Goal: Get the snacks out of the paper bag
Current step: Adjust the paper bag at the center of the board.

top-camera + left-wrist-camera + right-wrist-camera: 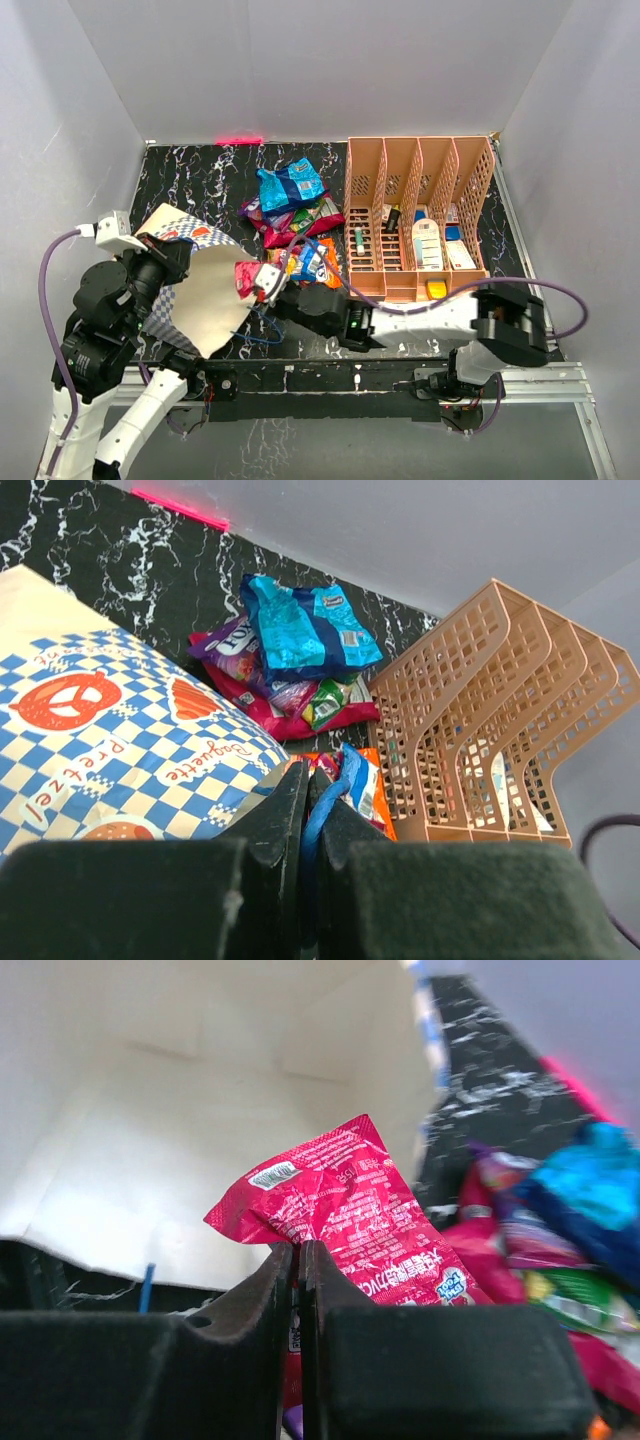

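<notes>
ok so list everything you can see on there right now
paper bag: one, cream with blue-white checks, left side of the table
blue cord handles: two, blue, one pinched in the left claw
red snack packet: one, red-pink, at the bag's mouth
snack pile: several packets, blue on top, purple, red, green, orange, middle of the table
organizer: one, peach, slotted, right side
bottles and boxes: several, mostly white, one yellow, in the organizer's slots
table: one, black marbled
left claw: one, black, shut on one blue cord handle
right claw: one, black, shut on the red snack packet
</notes>
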